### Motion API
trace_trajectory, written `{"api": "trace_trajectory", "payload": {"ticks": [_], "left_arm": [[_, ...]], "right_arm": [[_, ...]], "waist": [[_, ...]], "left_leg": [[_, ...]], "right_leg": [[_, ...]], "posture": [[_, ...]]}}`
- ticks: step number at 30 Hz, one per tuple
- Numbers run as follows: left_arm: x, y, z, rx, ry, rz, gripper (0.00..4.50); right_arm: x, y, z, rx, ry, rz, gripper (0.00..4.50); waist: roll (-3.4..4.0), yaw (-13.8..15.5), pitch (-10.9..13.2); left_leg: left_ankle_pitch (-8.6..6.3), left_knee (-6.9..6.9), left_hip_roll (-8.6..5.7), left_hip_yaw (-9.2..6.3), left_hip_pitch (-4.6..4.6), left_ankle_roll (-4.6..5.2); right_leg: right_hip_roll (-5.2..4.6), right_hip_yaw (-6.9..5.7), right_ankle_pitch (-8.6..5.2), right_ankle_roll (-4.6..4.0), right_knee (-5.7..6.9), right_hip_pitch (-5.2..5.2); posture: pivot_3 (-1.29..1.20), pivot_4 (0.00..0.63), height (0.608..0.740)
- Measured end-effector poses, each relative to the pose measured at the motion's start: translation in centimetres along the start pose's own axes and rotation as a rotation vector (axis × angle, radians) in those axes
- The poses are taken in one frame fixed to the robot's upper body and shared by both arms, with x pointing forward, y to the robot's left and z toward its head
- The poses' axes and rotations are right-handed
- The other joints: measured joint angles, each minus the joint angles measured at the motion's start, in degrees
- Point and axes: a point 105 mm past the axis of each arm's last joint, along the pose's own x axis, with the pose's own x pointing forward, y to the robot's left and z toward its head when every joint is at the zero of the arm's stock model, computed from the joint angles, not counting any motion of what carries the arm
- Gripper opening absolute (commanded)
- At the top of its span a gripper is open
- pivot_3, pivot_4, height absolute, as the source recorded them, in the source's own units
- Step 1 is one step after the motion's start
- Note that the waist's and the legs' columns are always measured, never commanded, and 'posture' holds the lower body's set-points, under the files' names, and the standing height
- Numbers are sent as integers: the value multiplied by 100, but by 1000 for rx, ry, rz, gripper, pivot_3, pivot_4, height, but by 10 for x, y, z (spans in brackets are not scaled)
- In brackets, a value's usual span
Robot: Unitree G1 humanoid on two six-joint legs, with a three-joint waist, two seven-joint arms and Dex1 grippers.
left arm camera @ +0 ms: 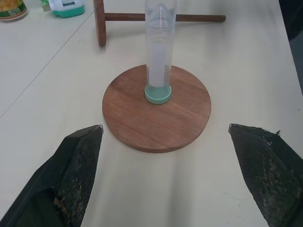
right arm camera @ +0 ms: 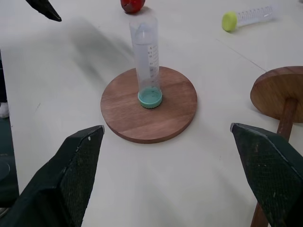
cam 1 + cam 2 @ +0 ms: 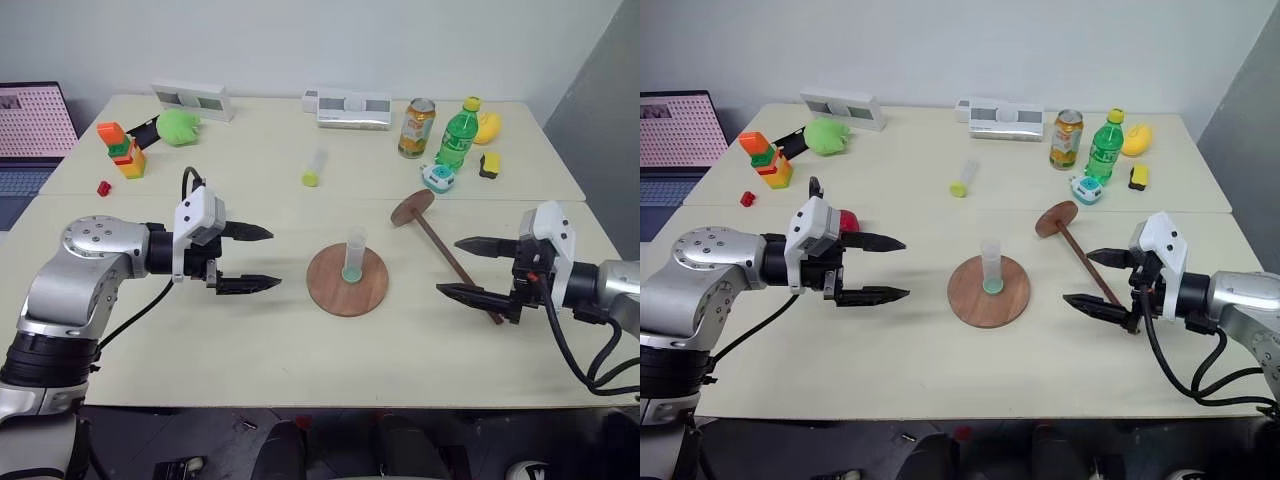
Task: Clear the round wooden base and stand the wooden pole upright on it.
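Observation:
The round wooden base (image 3: 347,290) lies flat mid-table with a clear plastic tube (image 3: 355,250) standing on its green cap at the centre. The wooden pole (image 3: 446,247) lies on the table to the base's right, its end disc (image 3: 412,208) tipped up at the far end. My left gripper (image 3: 275,258) hovers open to the left of the base, pointing at it. On the right, my right gripper (image 3: 448,265) is open too, above the pole's thin near end and facing the base. Neither holds anything.
A second tube with a yellow cap (image 3: 313,168) lies behind the base. A can (image 3: 416,128), a green bottle (image 3: 457,135), white boxes (image 3: 348,108), a green toy (image 3: 178,127) and blocks (image 3: 122,149) stand along the back. A red ball (image 3: 847,220) sits by the left arm.

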Motion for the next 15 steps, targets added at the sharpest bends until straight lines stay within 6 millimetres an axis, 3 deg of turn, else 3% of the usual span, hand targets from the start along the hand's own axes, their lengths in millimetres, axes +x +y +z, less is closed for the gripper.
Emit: {"api": "trace_trajectory", "payload": {"ticks": [11,15], "left_arm": [[2,-5,6,-16,-47,-18,4465],[12,-5,8,-16,-77,-33,4465]], "right_arm": [[1,5,3,-14,-1,18,4500],[-1,6,5,-28,4,12,4500]], "waist": [[0,1,0],[0,6,0]], "left_leg": [[0,1,1,-3,-2,0],[0,5,-1,-3,-4,0]], "right_leg": [[0,-1,0,0,1,-1],[-1,-2,0,0,3,-1]], "posture": [[0,150,740],[0,150,740]]}}
